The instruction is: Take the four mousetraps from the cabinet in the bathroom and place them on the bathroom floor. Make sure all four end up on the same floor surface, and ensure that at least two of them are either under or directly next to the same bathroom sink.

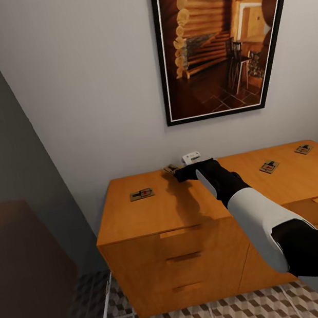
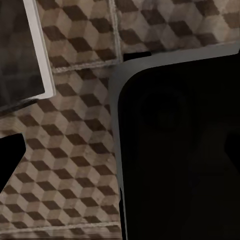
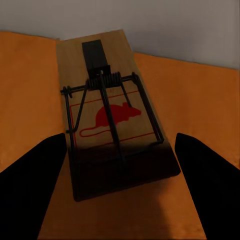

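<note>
While closed, right gripper (image 3: pixel 120 180) holds a mousetrap (image 3: pixel 112 117) above the cabinet (image 1: pixel 158 216).

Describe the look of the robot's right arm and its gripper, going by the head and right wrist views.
The right arm has smooth rounded shells: black near the elbow, a white forearm section, then a black wrist. A small white boxy part sits by the right gripper, which is black. In the right wrist view its two fingers are plain dark tapering wedges. No cables or markings are visible.
</note>
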`<state>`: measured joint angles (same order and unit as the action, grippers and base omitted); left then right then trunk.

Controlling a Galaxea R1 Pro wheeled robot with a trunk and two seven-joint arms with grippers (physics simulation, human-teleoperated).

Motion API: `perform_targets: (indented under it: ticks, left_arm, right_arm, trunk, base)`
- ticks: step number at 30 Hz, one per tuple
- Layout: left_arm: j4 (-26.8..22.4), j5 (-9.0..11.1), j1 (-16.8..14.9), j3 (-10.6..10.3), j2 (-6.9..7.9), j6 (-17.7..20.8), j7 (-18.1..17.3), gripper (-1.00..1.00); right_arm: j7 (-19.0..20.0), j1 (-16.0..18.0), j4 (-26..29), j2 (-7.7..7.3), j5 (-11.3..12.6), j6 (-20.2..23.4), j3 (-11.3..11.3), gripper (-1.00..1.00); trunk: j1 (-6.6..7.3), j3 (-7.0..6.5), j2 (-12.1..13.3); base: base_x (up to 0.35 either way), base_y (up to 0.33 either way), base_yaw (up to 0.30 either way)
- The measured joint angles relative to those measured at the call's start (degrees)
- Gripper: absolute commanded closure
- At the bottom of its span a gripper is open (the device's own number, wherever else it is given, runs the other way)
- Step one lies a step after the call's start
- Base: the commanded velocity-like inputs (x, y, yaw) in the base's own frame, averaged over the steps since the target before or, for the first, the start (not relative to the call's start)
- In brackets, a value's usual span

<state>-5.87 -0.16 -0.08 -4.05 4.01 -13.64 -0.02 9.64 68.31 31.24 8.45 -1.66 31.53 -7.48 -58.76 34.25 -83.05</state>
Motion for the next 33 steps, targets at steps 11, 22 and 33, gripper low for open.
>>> perform_targets:
  ticks: [11, 22, 33]
  left_arm:
    - [-0.1, 0.0, 0.0, 0.0, 0.00, 0.0, 0.0, -1.00]
    - [0.0, 0.0, 0.0, 0.0, 0.00, 0.0, 0.0, -1.00]
    - [0.0, 0.0, 0.0, 0.0, 0.00, 0.0, 0.0, -1.00]
  right_arm:
    - [-0.1, 0.0, 0.0, -0.08, 0.0, 0.1, 0.0, 1.00]
    - [-0.1, 0.0, 0.0, -0.09, -0.1, 0.1, 0.0, 1.00]
    - [-0.1, 0.0, 0.0, 0.00, -0.1, 0.1, 0.0, 1.00]
  trunk:
    - [0.00, 0.00, 0.0]
    - [0.00, 0.00, 0.0]
    - [0.00, 0.00, 0.0]
  base:
    - [-0.331, 0.000, 0.000]
    - [-0.333, 0.000, 0.000]
    - [-0.333, 0.000, 0.000]
